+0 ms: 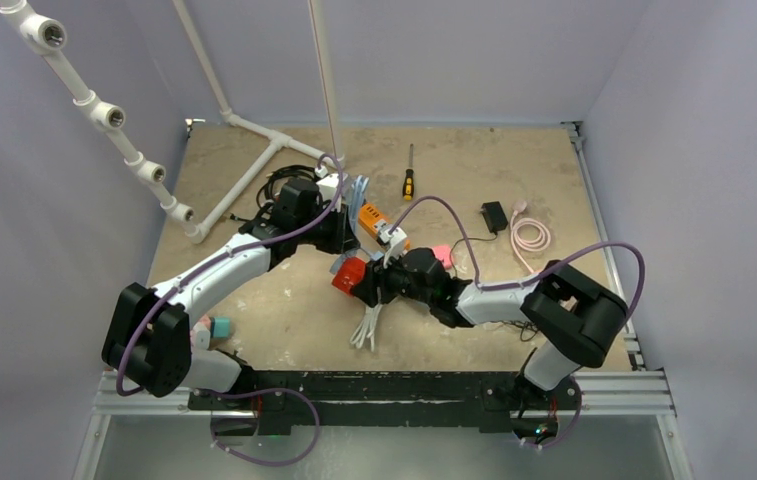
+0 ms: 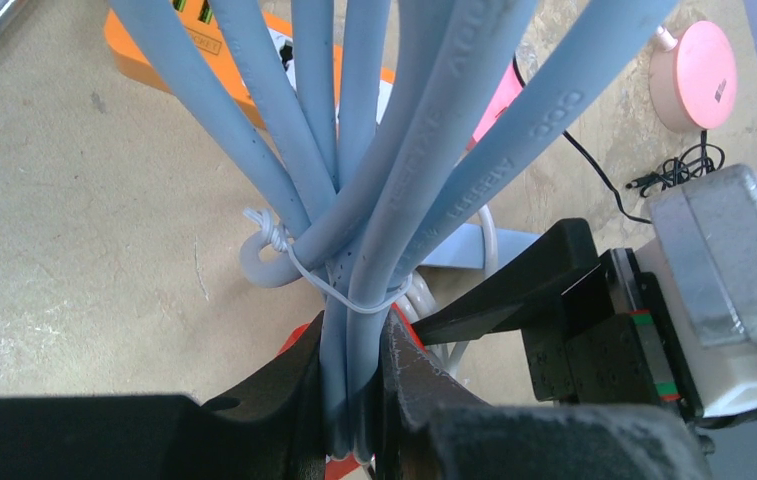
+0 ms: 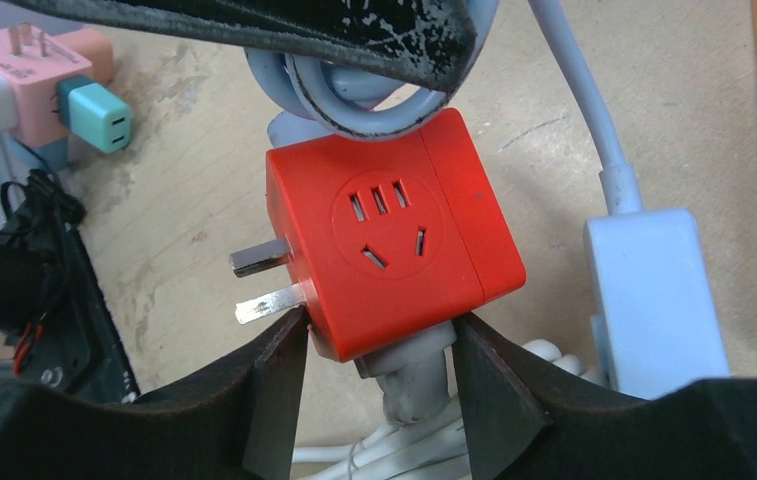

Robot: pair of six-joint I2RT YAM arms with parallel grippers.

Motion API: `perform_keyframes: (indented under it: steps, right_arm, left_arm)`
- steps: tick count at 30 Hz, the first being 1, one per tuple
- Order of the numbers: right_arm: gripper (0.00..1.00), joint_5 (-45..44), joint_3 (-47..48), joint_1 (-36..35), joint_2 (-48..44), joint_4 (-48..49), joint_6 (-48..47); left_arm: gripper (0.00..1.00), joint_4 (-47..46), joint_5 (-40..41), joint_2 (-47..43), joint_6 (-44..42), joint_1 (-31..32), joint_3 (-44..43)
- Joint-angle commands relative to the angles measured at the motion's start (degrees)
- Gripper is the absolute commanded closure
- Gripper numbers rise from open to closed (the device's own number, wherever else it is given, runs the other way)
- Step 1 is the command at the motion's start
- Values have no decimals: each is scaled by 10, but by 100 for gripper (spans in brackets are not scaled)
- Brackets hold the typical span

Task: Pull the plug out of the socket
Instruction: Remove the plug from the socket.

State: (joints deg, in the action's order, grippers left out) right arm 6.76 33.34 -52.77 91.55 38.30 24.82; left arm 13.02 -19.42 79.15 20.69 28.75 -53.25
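My left gripper is pinched hard on the tied blue-grey cable bundle, which I judge braces that side for the pull. The red cube socket hangs above the table, and in the right wrist view its white plug enters at 6 o'clock. My right gripper straddles both, with its fingers at the cube's lower corners. I cannot tell whether they are squeezing.
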Motion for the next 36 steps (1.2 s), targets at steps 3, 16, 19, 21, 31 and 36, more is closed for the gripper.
perform_keyframes:
  steps: [3,16,19,21,31,36]
  right_arm:
    - [45,-14,18,-37,16,-23,-19]
    - [44,1,20,-82,43,-14,-23]
    - [51,-33,29,-84,55,-28,-15]
    - [58,-63,34,-86,62,-41,-10]
    - [100,-101,-5,-87,28,3,59]
    - [100,-152,-36,-90,-43,36,71]
  left_arm:
    - [100,-53,-13,-31,-6,-1,-21]
    - [100,-43,10,-18,-9,-2,-25]
    - [100,-43,9,-17,-9,-3,-25]
    - [100,-43,10,-17,-9,-3,-25]
    - [100,-44,6,-16,-7,-3,-25]
    - [41,-38,15,-20,-1,-3,-28]
